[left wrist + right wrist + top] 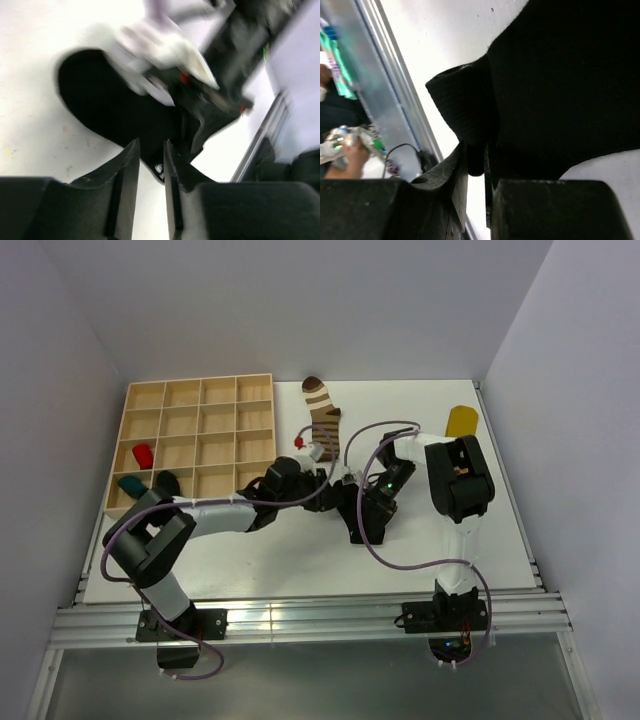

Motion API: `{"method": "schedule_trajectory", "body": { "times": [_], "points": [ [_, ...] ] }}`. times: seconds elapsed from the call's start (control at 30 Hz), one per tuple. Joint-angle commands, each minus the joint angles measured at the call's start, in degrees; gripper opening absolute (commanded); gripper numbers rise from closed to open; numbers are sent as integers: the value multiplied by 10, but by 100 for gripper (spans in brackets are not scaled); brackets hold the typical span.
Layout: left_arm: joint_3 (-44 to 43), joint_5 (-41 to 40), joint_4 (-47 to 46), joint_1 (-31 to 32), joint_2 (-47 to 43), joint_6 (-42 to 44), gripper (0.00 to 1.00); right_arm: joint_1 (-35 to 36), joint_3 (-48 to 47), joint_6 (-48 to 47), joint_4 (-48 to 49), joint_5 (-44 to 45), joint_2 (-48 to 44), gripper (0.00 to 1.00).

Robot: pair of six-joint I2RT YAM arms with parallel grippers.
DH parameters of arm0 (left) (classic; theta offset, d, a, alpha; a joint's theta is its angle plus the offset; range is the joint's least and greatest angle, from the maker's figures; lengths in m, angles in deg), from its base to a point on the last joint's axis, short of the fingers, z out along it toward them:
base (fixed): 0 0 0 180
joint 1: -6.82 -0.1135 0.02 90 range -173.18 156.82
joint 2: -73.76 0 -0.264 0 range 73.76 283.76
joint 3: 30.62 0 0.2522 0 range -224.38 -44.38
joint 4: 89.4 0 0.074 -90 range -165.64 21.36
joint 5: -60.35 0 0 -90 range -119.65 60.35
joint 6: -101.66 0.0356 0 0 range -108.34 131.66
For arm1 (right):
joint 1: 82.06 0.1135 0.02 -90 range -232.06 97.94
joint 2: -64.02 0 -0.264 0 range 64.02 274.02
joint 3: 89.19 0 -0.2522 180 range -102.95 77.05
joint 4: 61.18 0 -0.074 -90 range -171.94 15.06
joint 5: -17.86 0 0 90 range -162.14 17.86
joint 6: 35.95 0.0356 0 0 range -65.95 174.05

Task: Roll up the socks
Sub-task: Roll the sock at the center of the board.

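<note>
— Socks on the worktop: which one is being worked?
— The black sock [570, 75], mid-worktop, under both arms. The right gripper [476, 147] is clamped on a raised fold at its edge, jaws all but touching.
— And the left?
— The left gripper [151, 145] is moving above the sock, jaws a narrow slit apart. Whether any cloth is caught in there, I cannot tell. From its camera the sock runs slantwise from upper left to lower right, so a roll would likely run along that line.
— Other socks?
— A brown striped sock [322, 420] lies by the far edge and a yellow sock [461, 421] near the far-right corner, both well apart from the grippers.
— The tray?
— The wooden tray [200, 390] at the far-left corner holds a red bundle [142, 455], a teal bundle [131, 483] and a dark bundle [167, 483] in neighbouring compartments at its near-left end.
</note>
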Motion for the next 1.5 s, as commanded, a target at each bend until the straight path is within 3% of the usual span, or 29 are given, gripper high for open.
{"method": "schedule_trajectory", "body": {
  "times": [0.0, 0.13, 0.27, 1.03, 1.33, 1.43, 1.47],
  "points": [
    [-26, -15, 15, 47, -1, 153, 34, -5, -28, -16, -25, 25, 23, 9],
    [-66, 37, 31, 81, 41, 205, 39, -4, -38, 0, -30, 23, 39, 10],
    [-86, 29, 14, 108, 78, 227, 42, -2, -34, 11, -23, 26, 41, 10],
    [-70, 98, -54, 112, 138, 199, 43, 0, -19, 55, 8, 42, 42, 10],
    [-64, 109, -45, 112, 159, 177, 36, 0, -12, 72, 20, 43, 34, 10],
    [-56, 111, -50, 112, 163, 164, 30, 0, -10, 85, 25, 40, 29, 10],
    [-52, 113, -52, 112, 166, 158, 23, 0, -8, 91, 33, 38, 27, 10]
  ]
}}
